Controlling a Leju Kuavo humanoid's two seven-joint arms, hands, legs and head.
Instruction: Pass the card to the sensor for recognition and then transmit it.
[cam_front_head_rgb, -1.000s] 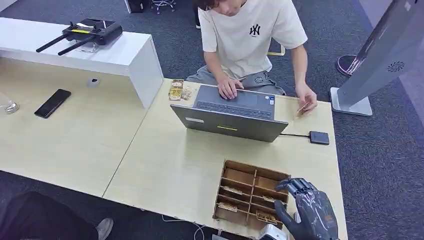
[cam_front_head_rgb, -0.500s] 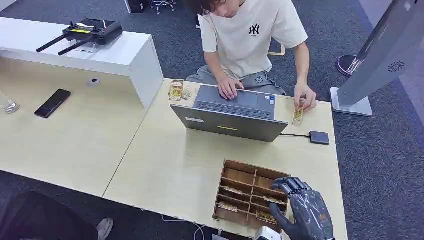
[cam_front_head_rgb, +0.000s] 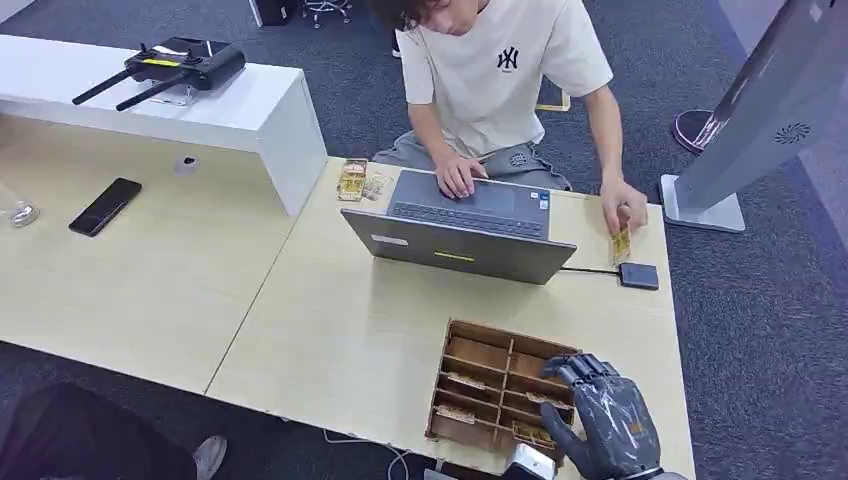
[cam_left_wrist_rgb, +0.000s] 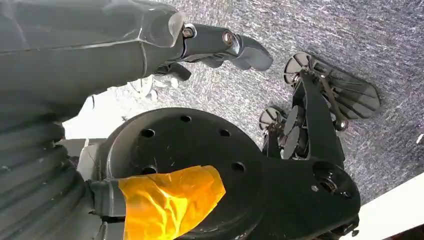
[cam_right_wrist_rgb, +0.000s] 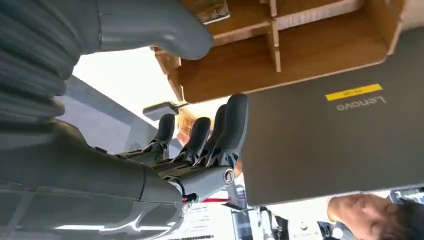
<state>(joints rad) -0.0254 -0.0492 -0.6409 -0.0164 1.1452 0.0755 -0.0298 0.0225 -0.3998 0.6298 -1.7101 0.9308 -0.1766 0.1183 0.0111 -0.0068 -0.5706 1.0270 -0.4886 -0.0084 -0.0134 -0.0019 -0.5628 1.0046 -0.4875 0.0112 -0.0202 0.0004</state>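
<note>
A wooden box (cam_front_head_rgb: 449, 377) with several compartments stands near the table's front edge, with cards (cam_front_head_rgb: 464, 380) lying in some of them. My right hand (cam_front_head_rgb: 603, 420) hovers over the box's near right corner, fingers spread and holding nothing; in the right wrist view the right hand (cam_right_wrist_rgb: 200, 145) stretches its fingers beside the box (cam_right_wrist_rgb: 280, 55). A person across the table holds one card (cam_front_head_rgb: 621, 243) just above the small black sensor (cam_front_head_rgb: 638, 275), which is wired to the laptop. My left hand (cam_left_wrist_rgb: 210, 42) hangs over the carpet, holding nothing.
An open laptop (cam_front_head_rgb: 470, 225) stands between the box and the person, whose other hand is on its keyboard. More cards (cam_front_head_rgb: 352, 180) lie at the far edge. A phone (cam_front_head_rgb: 105, 206), a white shelf (cam_front_head_rgb: 250, 110) with a controller (cam_front_head_rgb: 185, 62), and a grey stand (cam_front_head_rgb: 760, 120) are around.
The person's hand has carried the card from the table's far right edge toward the sensor. My right hand has shifted slightly over the box's corner.
</note>
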